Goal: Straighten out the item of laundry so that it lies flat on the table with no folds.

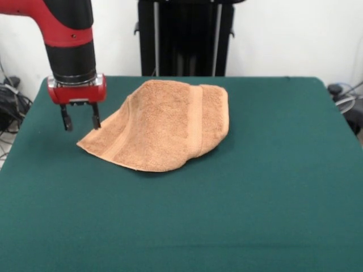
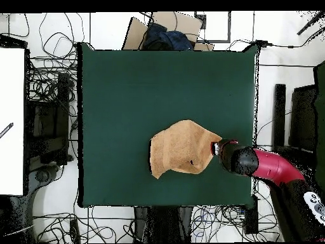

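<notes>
The orange-tan towel (image 1: 164,126) lies on the green table (image 1: 227,215), folded over itself with a woven band running down its right part and another along its lower left edge. In the overhead view the towel (image 2: 181,150) sits right of the table's (image 2: 127,95) middle. My gripper (image 1: 80,118) hangs on the red and black arm over the towel's left corner, open and empty, its fingers (image 1: 67,120) just above the cloth. From above the gripper (image 2: 216,148) is at the towel's right edge.
The black pedestal (image 1: 184,37) stands behind the table's far edge. Cables (image 2: 47,82) and equipment lie around the table on the floor. A white surface (image 2: 11,121) is at the left in the overhead view.
</notes>
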`<state>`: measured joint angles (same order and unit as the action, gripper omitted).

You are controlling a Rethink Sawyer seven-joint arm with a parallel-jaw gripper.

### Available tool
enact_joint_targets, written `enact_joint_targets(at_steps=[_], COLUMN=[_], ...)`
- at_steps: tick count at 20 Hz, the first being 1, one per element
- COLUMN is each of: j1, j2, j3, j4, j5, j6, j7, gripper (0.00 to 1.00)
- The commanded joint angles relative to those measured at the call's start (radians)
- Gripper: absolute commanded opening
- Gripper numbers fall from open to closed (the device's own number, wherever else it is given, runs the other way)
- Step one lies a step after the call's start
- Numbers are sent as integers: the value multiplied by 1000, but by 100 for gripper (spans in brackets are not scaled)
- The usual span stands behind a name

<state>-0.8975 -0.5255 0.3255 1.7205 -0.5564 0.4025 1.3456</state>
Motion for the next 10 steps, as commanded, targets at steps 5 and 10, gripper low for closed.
enact_joint_targets(at_steps=[5,10], j1=[25,35], j2=[81,93], j3=[45,34], j4=[76,66], j5=[-39,-33], j6=[-67,-37], j7=[60,57], gripper=[100,100])
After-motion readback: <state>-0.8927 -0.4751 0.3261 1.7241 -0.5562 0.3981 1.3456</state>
